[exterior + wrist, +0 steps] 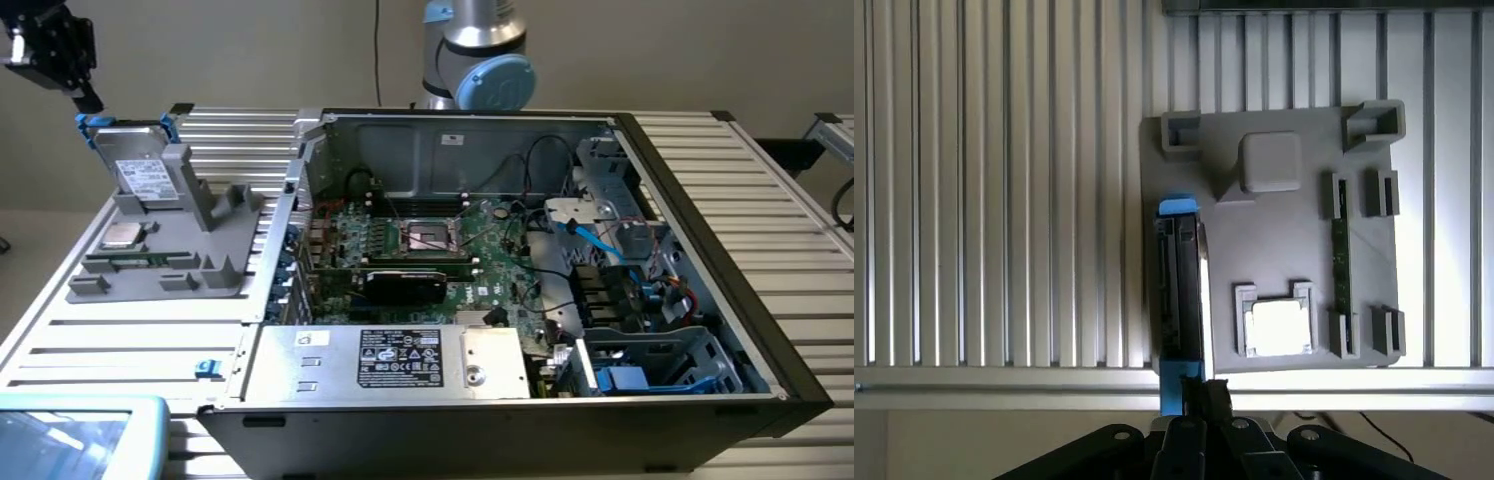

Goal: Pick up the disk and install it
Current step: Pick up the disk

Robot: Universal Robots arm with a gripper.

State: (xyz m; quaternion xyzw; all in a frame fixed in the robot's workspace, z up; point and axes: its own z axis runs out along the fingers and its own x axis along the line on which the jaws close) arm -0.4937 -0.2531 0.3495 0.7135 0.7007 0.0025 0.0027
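From where I stand the single arm's hand (pixel 87 98) hangs with its fingers together and nothing between them, high above the corner of the grey holding fixture (pixel 220 215) on the slatted worktop (pixel 774 200). The disk (pixel 140 168) stands on edge in a slot of that fixture, label facing out, just below the hand and a little towards the exterior view's right. The wrist view looks straight down on its thin upper edge (pixel 1180 290), a long narrow strip with blue frame at both ends. Its long axis runs directly away from the hand (pixel 1206 392), whose tips hover over the nearer blue end. I count one disk, one processor chip (pixel 1276 328), one memory stick (pixel 1340 262) and one open computer case (pixel 467 250) beside the fixture.
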